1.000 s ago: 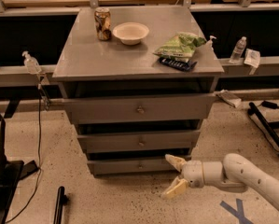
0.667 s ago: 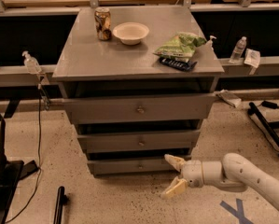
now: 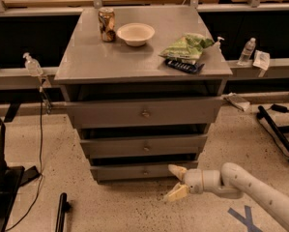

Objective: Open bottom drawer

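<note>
The gripper [image 3: 178, 181] hangs low near the floor, fingers [image 3: 176, 170] spread apart, just right of the knob [image 3: 145, 171] on the bottom drawer [image 3: 120, 172], the cabinet's [image 3: 134, 62] lowest front, probably placed to close on that knob.

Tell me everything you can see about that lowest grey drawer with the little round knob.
The bottom drawer is the lowest of three fronts on the grey metal cabinet, a narrow matt grey strip with a small round knob at its centre. It looks pushed in, with a dark gap above, just over the speckled floor. The cream two-finger gripper is open by its right end; whether a finger touches it cannot be told.
</note>
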You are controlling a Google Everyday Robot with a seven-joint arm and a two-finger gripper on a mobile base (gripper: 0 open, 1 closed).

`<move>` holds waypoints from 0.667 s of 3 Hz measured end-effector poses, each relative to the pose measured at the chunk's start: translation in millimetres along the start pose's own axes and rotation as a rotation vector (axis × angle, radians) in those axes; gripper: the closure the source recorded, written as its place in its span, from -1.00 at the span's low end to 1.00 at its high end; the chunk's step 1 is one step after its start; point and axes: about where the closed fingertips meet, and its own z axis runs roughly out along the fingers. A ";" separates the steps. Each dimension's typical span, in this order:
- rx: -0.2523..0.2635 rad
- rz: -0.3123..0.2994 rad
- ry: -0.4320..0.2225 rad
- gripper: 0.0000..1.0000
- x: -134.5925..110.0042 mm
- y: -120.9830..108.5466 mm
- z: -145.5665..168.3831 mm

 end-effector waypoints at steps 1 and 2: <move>-0.105 0.104 -0.064 -1.00 83.3 -32.7 20.7; -0.042 0.203 -0.096 -1.00 144.9 -71.0 20.7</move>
